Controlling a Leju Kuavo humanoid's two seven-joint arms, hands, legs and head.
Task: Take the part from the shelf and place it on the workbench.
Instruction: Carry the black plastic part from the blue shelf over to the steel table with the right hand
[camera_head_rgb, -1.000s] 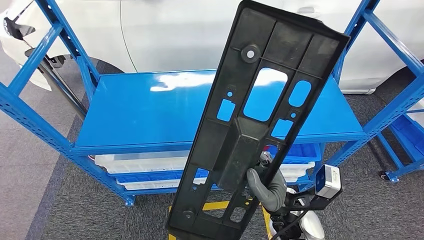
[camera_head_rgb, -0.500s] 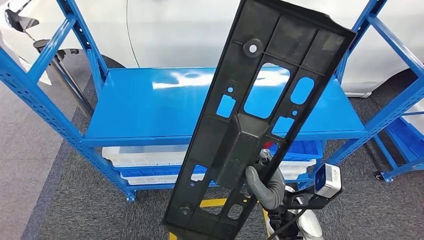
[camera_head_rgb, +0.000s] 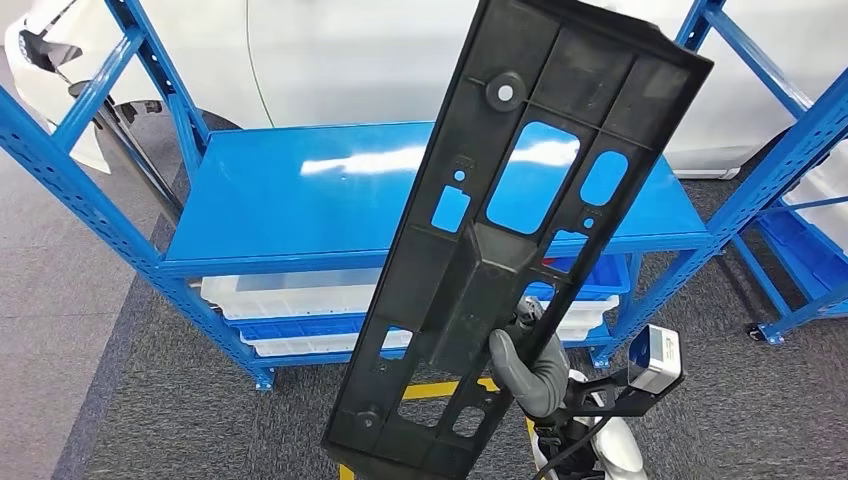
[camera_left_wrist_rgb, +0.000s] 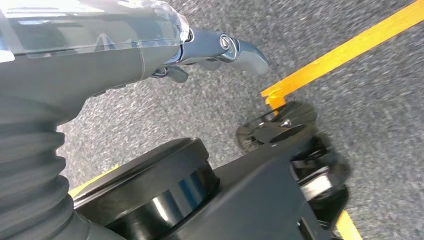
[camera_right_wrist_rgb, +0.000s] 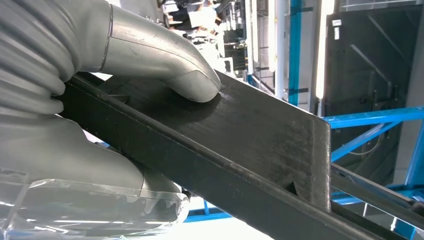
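Note:
The part is a long black plastic panel (camera_head_rgb: 500, 260) with several cut-outs. It stands nearly upright, leaning to the right, in front of the blue shelf (camera_head_rgb: 290, 200). My right hand (camera_head_rgb: 535, 375) grips the panel near its lower end, the thumb wrapped over its edge. In the right wrist view the grey thumb (camera_right_wrist_rgb: 170, 65) presses on the panel's flat black face (camera_right_wrist_rgb: 260, 135). My left hand (camera_left_wrist_rgb: 220, 47) hangs over the grey carpet, fingers apart and holding nothing.
The shelf's top board is bare; white trays (camera_head_rgb: 290, 295) lie on its lower level. A white car (camera_head_rgb: 350, 50) stands behind it. A second blue rack (camera_head_rgb: 800, 240) is at the right. Yellow floor tape (camera_head_rgb: 440, 388) runs under the panel.
The whole picture has shifted: the shelf sits a little higher, so the camera has moved. The panel stays in my right hand at the same lean.

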